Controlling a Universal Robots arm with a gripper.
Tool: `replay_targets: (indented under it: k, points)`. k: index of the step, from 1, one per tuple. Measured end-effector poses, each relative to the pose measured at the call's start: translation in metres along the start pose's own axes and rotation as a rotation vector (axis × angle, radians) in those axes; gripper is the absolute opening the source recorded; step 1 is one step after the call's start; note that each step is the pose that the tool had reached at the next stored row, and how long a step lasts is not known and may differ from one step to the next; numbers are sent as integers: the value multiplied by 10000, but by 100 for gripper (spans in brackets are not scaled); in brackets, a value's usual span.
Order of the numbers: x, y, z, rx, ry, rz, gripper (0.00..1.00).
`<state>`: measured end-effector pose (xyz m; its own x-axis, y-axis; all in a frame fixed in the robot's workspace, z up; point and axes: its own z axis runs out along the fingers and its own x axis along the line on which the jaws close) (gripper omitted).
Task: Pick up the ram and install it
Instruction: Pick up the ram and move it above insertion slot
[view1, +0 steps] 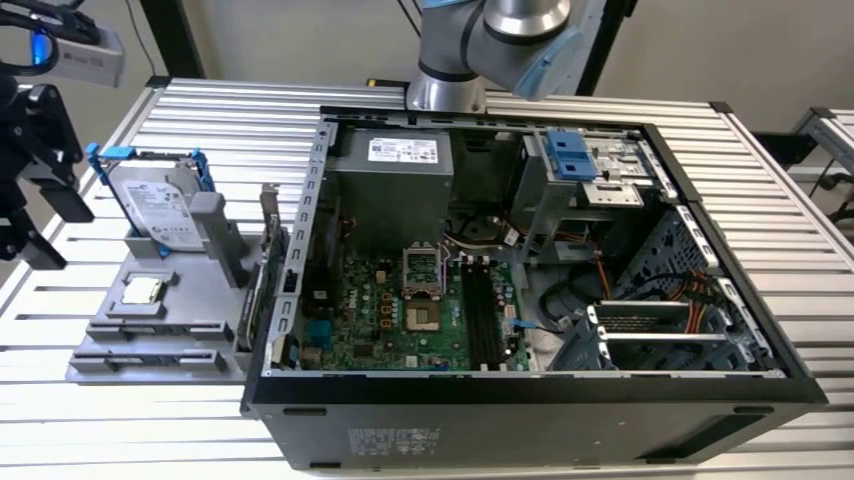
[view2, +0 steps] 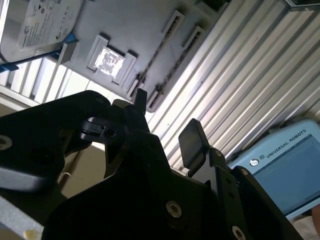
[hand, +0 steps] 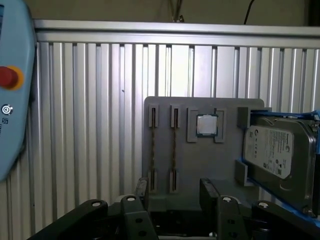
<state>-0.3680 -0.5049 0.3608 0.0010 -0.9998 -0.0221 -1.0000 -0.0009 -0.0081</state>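
Note:
Two ram sticks stand on edge in the slots of a grey holder (hand: 195, 160). One ram stick (hand: 153, 150) and the other (hand: 174, 150) run side by side next to a square silver CPU chip (hand: 206, 125). In the second wrist view the same sticks show as thin lines (view2: 159, 56). My gripper (hand: 174, 192) is open, its two black fingers (hand: 141, 192) apart with nothing between them, hovering short of the holder's near end. In the exterior view the gripper (view1: 47, 225) hangs at the far left, beyond the holder (view1: 147, 340). The black memory slots (view1: 483, 310) lie on the motherboard inside the open case.
A silver hard drive with blue brackets (view1: 154, 205) stands on the holder. The open computer case (view1: 534, 400) takes up the middle of the slatted metal table (view1: 787, 200). A light-blue teach pendant (hand: 10, 100) lies on the table beside the holder.

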Motion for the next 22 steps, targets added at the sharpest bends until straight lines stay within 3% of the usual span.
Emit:
replay_targets:
  k: [22]
  points:
    - [5,-2,116,2,6,115,100]
